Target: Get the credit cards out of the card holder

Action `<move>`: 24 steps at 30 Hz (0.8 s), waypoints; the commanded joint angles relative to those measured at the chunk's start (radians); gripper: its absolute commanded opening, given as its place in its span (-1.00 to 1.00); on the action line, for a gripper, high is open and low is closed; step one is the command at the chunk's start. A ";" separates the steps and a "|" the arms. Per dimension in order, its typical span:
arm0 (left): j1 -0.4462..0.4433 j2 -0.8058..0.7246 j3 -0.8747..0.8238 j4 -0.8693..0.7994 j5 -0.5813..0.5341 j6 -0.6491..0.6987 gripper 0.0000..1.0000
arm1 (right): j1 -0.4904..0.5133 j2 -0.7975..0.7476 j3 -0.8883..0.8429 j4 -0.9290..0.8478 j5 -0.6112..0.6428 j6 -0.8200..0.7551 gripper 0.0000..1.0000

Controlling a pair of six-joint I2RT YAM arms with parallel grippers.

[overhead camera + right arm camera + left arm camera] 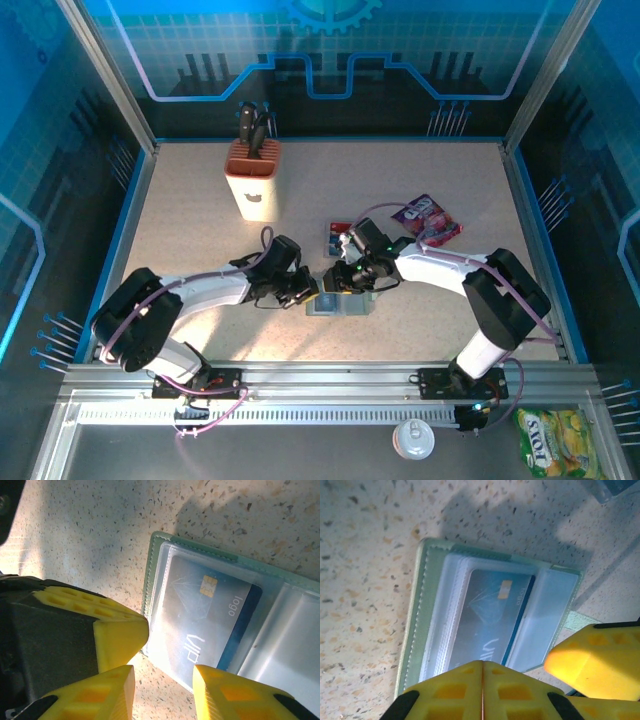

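The card holder (338,305) lies open on the table between both arms, pale green with clear sleeves (422,605) (156,555). A blue credit card (490,620) (210,612) sits inside one sleeve. More credit cards (335,238), blue with a red band, lie loose on the table just behind. My left gripper (306,296) (482,664) is shut, its tips pressed together over the holder's near edge, with nothing visible between them. My right gripper (356,286) (164,690) is open, straddling the holder's edge, one finger (225,692) over the sleeve.
A tan knife block (253,178) stands at the back left. A purple snack packet (428,218) lies at the back right. The left gripper's yellow finger (120,635) crowds the holder's edge beside the right gripper. Bare tabletop spreads to the left.
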 commanded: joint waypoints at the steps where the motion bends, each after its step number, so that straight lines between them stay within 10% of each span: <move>1: 0.013 0.026 0.028 -0.032 -0.002 0.032 -0.85 | 0.012 0.021 -0.003 0.018 -0.024 0.011 -0.26; 24: 0.023 0.070 0.025 -0.064 -0.013 0.054 -0.95 | 0.013 0.073 -0.011 0.042 -0.025 0.011 -0.24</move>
